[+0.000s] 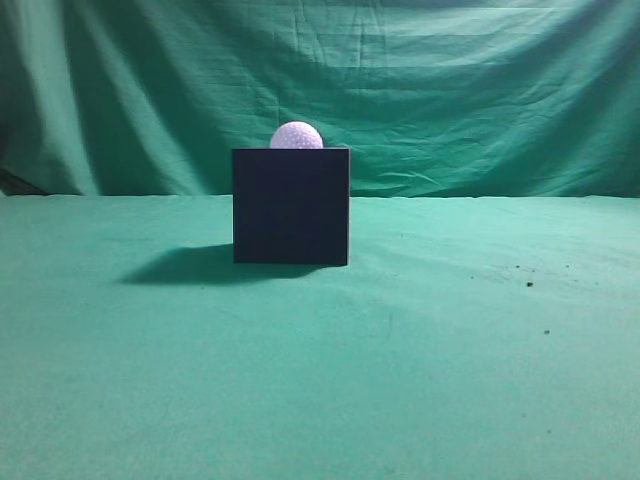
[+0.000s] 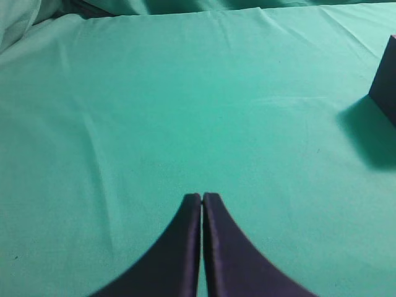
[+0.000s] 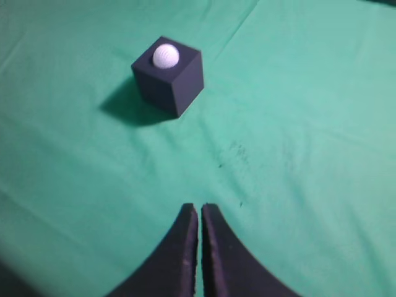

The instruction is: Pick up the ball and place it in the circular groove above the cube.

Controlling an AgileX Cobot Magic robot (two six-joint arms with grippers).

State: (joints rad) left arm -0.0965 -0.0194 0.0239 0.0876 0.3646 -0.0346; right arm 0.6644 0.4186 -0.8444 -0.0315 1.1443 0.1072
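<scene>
A white dimpled ball [image 1: 297, 136] sits in the top of a black cube [image 1: 291, 206] in the middle of the green cloth. In the right wrist view the ball [image 3: 166, 55] rests in the cube [image 3: 171, 80] at the upper left, far ahead of my right gripper [image 3: 199, 207], which is shut and empty. My left gripper [image 2: 202, 197] is shut and empty above bare cloth. Only a corner of the cube [image 2: 387, 86] shows at the right edge of the left wrist view. Neither gripper shows in the exterior view.
Green cloth [image 1: 450, 350] covers the table and hangs as a backdrop [image 1: 480, 80] behind the cube. A few small dark specks [image 1: 528, 284] lie on the cloth right of the cube.
</scene>
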